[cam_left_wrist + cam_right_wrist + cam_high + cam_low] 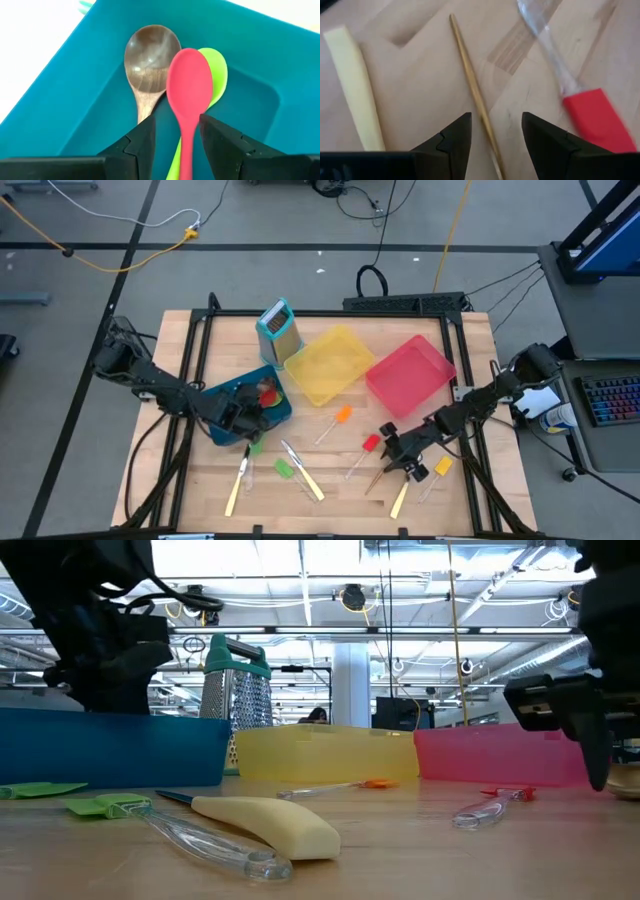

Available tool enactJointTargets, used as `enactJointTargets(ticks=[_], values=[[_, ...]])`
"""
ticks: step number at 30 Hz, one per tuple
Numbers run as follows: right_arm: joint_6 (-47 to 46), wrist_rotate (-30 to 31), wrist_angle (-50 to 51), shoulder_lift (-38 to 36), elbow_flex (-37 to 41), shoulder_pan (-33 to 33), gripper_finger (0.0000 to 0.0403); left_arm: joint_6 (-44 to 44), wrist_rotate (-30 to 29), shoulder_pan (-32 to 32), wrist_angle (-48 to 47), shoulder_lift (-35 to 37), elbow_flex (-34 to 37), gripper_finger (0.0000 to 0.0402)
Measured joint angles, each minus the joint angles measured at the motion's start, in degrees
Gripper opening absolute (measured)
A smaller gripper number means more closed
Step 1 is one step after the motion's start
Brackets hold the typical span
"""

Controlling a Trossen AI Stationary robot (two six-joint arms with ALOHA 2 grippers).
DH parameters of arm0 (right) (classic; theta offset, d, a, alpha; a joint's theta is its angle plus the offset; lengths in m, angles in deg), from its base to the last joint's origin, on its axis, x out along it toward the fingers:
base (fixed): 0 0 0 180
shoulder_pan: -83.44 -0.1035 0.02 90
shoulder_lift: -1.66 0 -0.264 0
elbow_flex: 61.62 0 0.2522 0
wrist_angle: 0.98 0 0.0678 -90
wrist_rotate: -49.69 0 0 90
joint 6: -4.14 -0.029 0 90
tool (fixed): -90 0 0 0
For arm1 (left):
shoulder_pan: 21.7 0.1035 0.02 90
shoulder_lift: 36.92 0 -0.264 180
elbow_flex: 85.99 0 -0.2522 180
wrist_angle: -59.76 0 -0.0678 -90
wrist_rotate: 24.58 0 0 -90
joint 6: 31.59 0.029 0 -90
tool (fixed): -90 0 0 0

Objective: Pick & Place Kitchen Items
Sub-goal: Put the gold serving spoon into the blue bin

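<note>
My left gripper (256,406) hangs open over the blue bin (222,392). In its wrist view its fingers (177,127) stand on either side of the handle of a red spoon (189,85). The red spoon lies in the bin on a green spoon (218,70), beside a wooden spoon (150,55). My right gripper (397,463) is open near the table's near right. Its fingers (496,125) straddle a slim gold-brown handle (470,75) that lies flat on the wood. A cream knife handle (352,85) and a red-headed spatula (597,117) lie on either side of it.
A yellow bin (328,365) and a red bin (410,370) stand at the far middle, with an upright grater (278,328) behind the blue bin. Cream-handled knives (305,476), a green spatula (284,469), an orange one (343,416) and a yellow one (443,467) lie along the near side.
</note>
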Motion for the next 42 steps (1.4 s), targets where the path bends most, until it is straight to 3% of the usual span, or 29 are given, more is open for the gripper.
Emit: enactJointTargets(ticks=[3, 8, 12, 18, 26, 30, 36, 42], values=[[-0.1, 0.0, -1.5, 0.0, 2.1, 0.0, 0.0166, 1.0, 0.0, 0.6, 0.6, 0.0, 0.0, 0.0159], [1.0, 0.0, -12.4, 0.9, 7.1, 0.0, 0.0148, 2.5, 0.0, 1.1, 1.7, 0.0, 0.0, 0.0159], [4.6, 0.0, -16.0, 2.0, 10.2, 0.2, 0.0101, 3.0, 0.0, 1.3, 1.9, 0.0, 0.0, 0.0159], [2.3, 0.0, -22.1, 2.8, 14.1, 0.5, 0.0015, 0.1, -0.7, 1.3, 2.0, 0.0, 0.0, 0.0159], [6.3, 3.1, -30.5, 2.9, 15.2, 0.5, 0.0016, 0.4, -1.6, 1.3, 5.7, 0.1, 0.0, 0.0159], [7.0, 7.5, -34.3, 2.9, 14.8, 0.6, 0.0009, 6.9, -1.7, 1.3, 13.9, 1.3, 0.0, 0.0159], [7.7, 18.3, -36.4, 2.9, 12.7, 0.6, 0.0012, 25.0, -1.6, 1.3, 32.8, 3.1, 0.0, 0.0159], [11.0, 19.6, -36.7, 2.9, 10.8, 2.4, 0.0011, 34.9, -1.3, 1.3, 48.5, 3.1, -0.1, 0.0159]])
